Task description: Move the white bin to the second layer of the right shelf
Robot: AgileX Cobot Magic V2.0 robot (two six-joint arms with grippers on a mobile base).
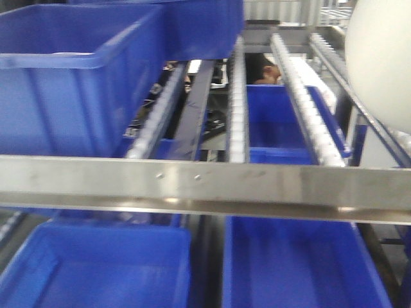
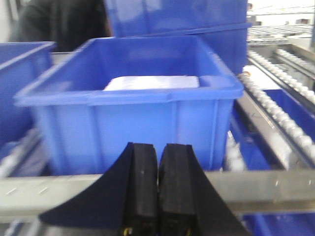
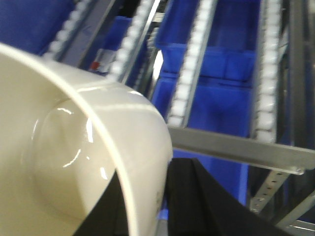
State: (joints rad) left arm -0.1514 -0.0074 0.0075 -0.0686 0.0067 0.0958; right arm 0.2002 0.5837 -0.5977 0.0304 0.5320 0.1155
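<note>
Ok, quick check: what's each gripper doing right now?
Left gripper: closed, holding nothing.
Right gripper: clamped on the rim of the white bin.

The white bin (image 3: 74,147) was plain glossy cream. Beyond the black jaws, blue crates (image 2: 133,103) sat among white rollers (image 1: 241,109) and grey steel rails (image 1: 205,186).

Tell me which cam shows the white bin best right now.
Right wrist view: the white bin fills the left half, showing rim and inside, with the right gripper clamped on its wall. The front view catches only a curved side at the right edge. The left wrist view doesn't show it.
</note>
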